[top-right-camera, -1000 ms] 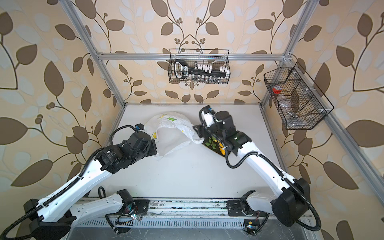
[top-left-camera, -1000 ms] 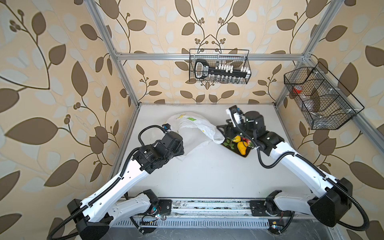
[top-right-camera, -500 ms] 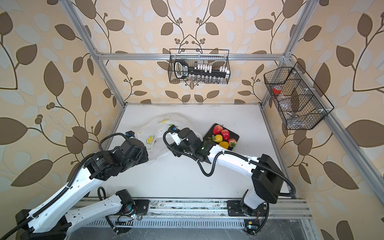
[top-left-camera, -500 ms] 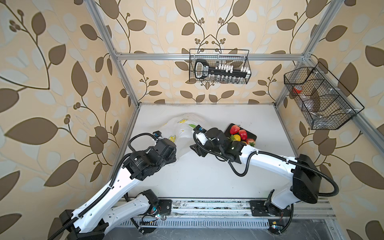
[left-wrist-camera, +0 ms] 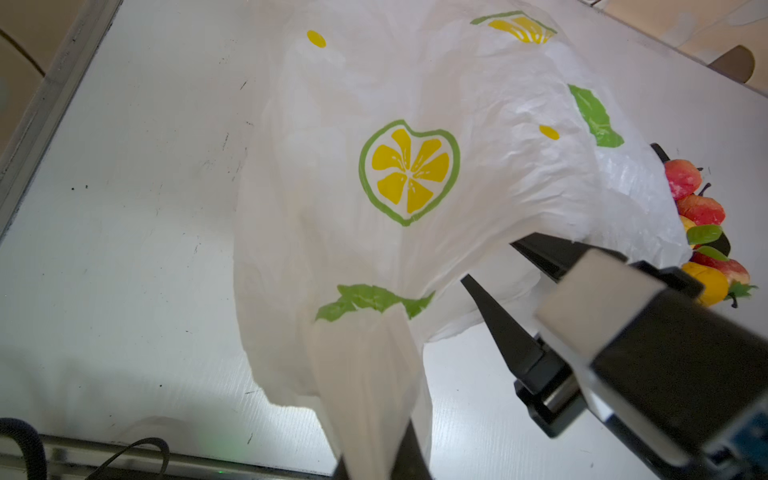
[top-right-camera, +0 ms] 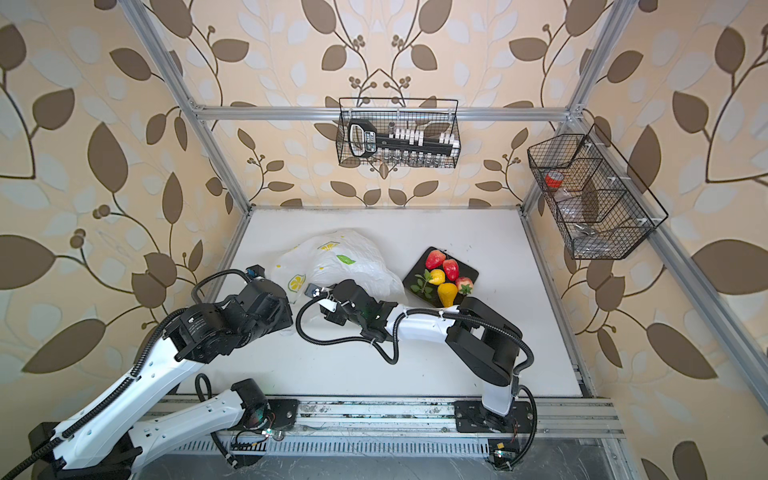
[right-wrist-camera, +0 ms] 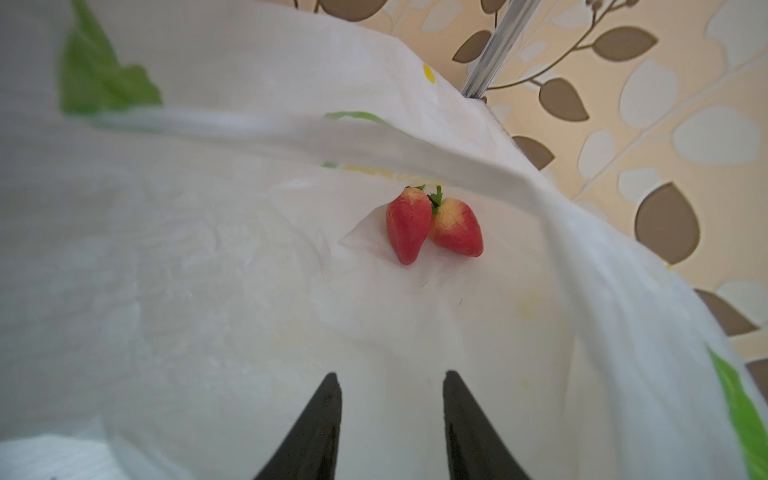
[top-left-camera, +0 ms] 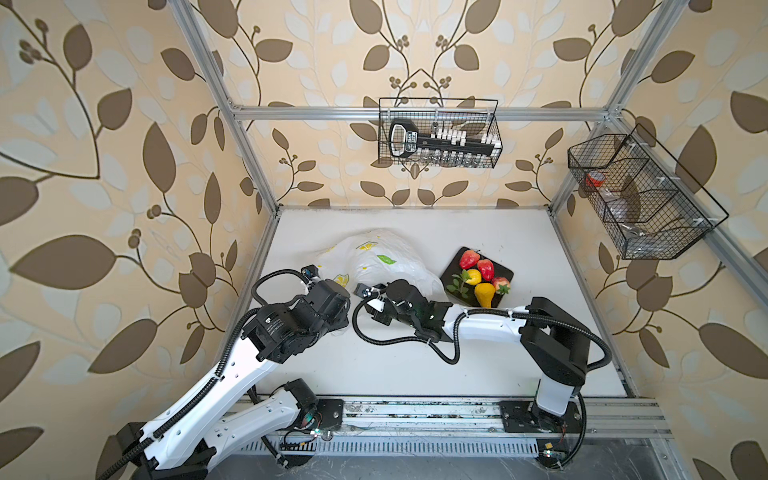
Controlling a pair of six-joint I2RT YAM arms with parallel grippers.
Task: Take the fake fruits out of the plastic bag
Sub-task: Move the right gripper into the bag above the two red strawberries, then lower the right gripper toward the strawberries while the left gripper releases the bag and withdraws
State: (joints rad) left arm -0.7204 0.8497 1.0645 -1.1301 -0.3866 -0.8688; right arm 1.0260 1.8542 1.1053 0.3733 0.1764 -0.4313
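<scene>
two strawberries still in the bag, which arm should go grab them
Right. The right arm reaches into the plastic bag, its open jaws aimed at the two strawberries just ahead. The left arm is busy: its jaws are shut on the bag's edge, holding the mouth up.

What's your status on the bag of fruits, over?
Left gripper shut on plastic bag, holding it up. Right gripper open in the bag mouth, empty. Two strawberries lie ahead, path clear.
</scene>
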